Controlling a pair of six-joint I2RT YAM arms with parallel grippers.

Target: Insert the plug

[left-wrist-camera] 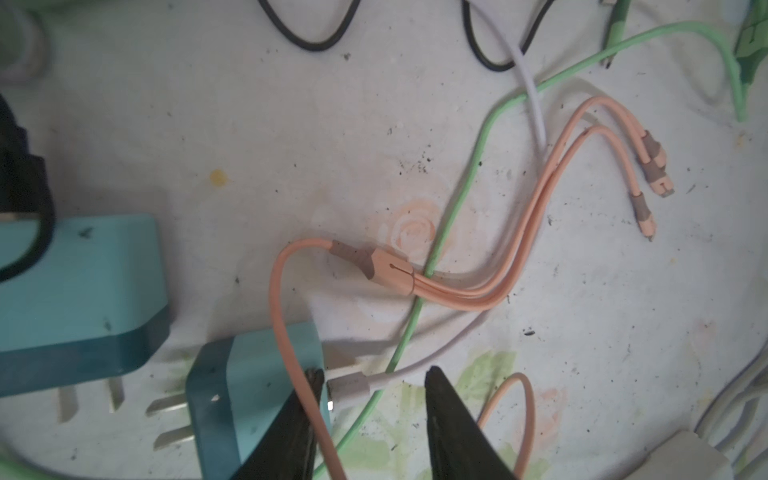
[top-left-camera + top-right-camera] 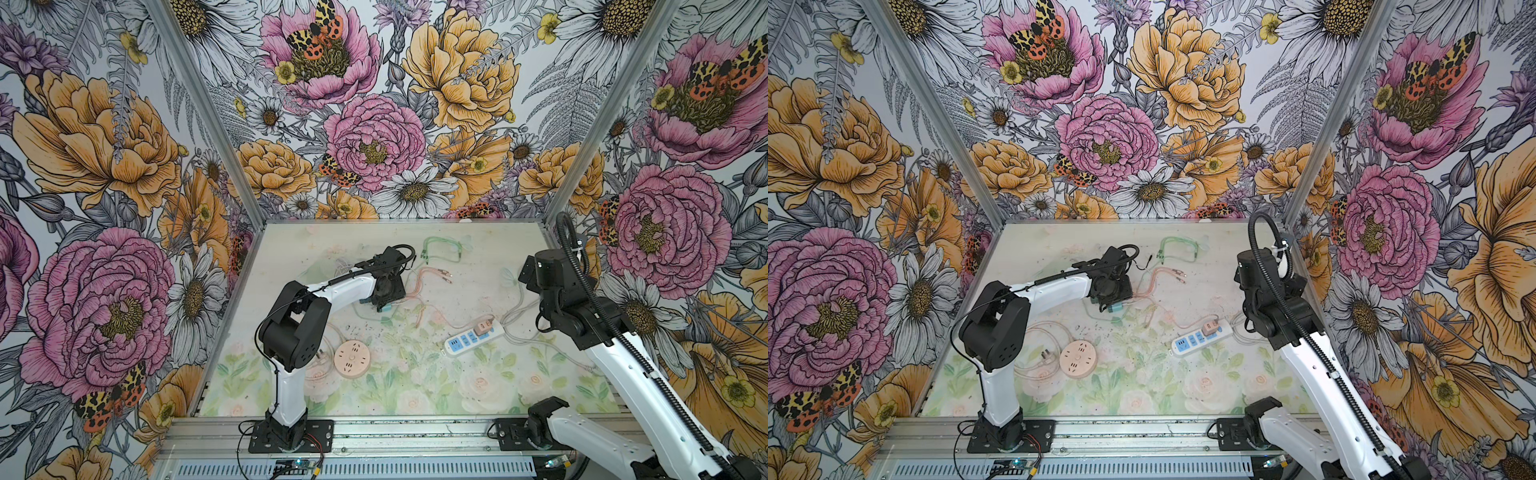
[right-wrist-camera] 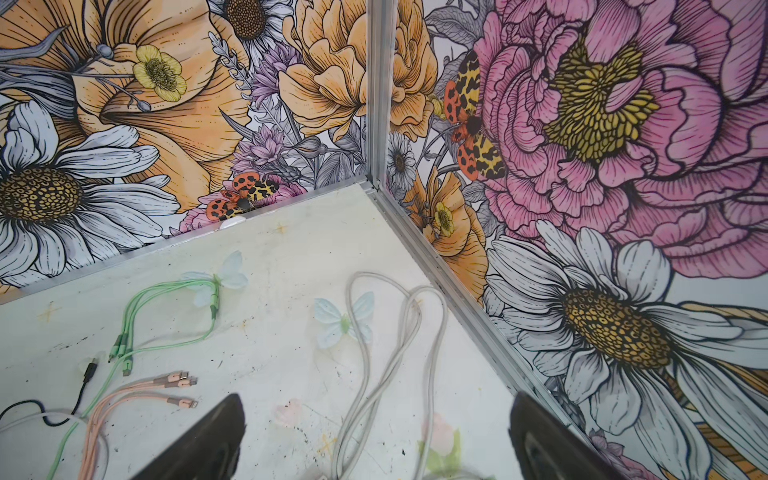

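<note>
A small teal plug [image 1: 253, 374] lies on its side on the table, two flat prongs [image 1: 170, 419] sticking out and a white USB connector [image 1: 349, 386] in its other end. My left gripper [image 1: 374, 371] hangs low over it with the jaws apart. One finger is over the plug's body and the other finger [image 1: 453, 428] stands clear beyond the connector. An orange cable [image 1: 282, 332] runs across the plug. In both top views this gripper [image 2: 384, 305] [image 2: 1113, 305] is mid-table. The white and blue power strip [image 2: 473, 338] [image 2: 1202, 338] lies to the right. My right gripper [image 3: 376, 401] is open and holds nothing.
A larger teal adapter [image 1: 83, 282] lies next to the plug. A pink charger [image 2: 484, 326] sits in the strip. A round pink socket [image 2: 352, 358] lies near the left arm. Green [image 3: 166, 324], orange [image 1: 540, 216], black and grey cables [image 3: 395, 353] sprawl toward the back wall.
</note>
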